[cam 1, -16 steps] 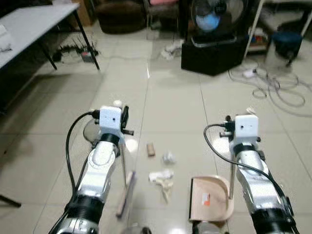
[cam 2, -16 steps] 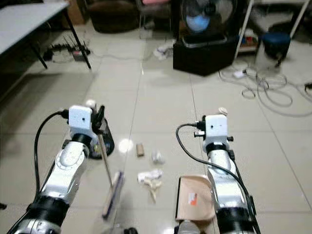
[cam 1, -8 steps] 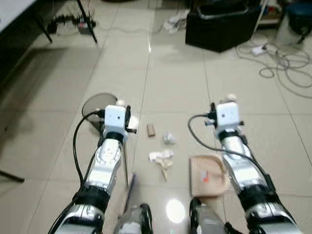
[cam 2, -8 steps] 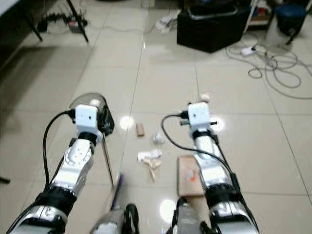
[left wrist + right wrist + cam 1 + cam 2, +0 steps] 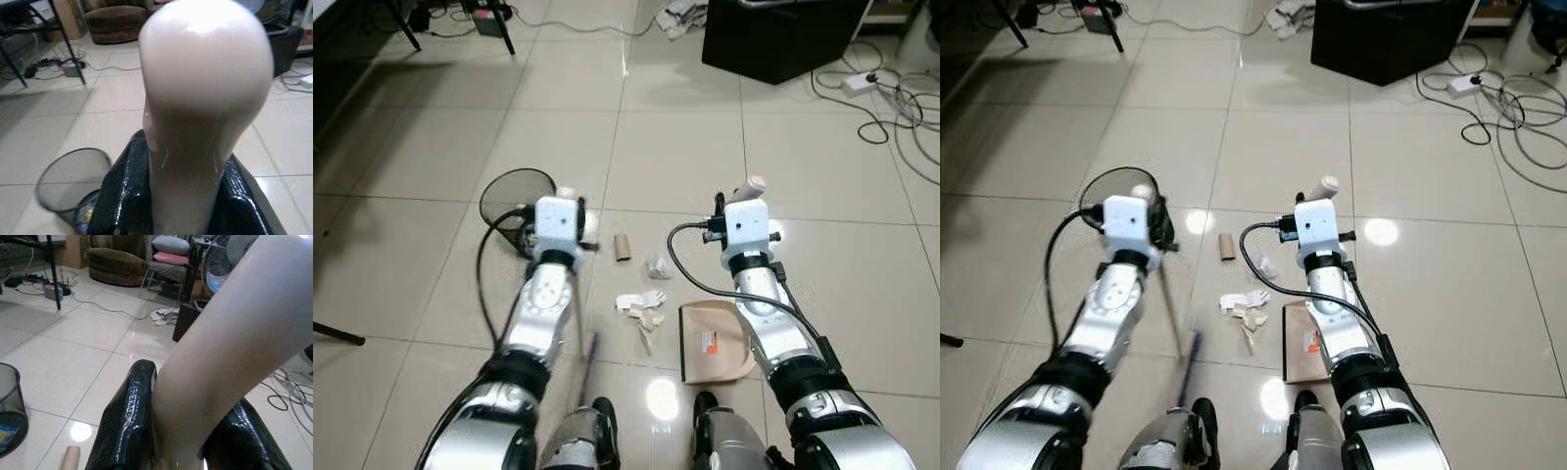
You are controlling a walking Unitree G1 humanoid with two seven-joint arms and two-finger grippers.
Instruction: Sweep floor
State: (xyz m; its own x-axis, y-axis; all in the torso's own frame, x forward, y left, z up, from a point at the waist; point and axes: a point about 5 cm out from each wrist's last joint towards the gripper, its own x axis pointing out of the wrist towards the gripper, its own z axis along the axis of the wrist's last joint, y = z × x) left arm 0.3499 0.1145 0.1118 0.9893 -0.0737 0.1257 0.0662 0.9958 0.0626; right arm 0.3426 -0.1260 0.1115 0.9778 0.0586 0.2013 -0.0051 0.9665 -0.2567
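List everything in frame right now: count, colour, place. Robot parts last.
Beige plastic dustpan: 1, on the tile floor, its handle in the right gripper.
Broom with pale handle and dark brush head: 1, blurred, handle in the left gripper, brush low by the robot's feet.
Brown cardboard tube: 1, on the floor ahead, between the arms.
Crumpled white paper scraps: a few, between tube and dustpan.
Black wire-mesh wastebasket: 1, upright, beside the left gripper.
Black box-shaped fan base: 1, far right.
Cables: several, grey and white, far right.
Left gripper: shut on the broom handle.
Right gripper: shut on the dustpan handle.
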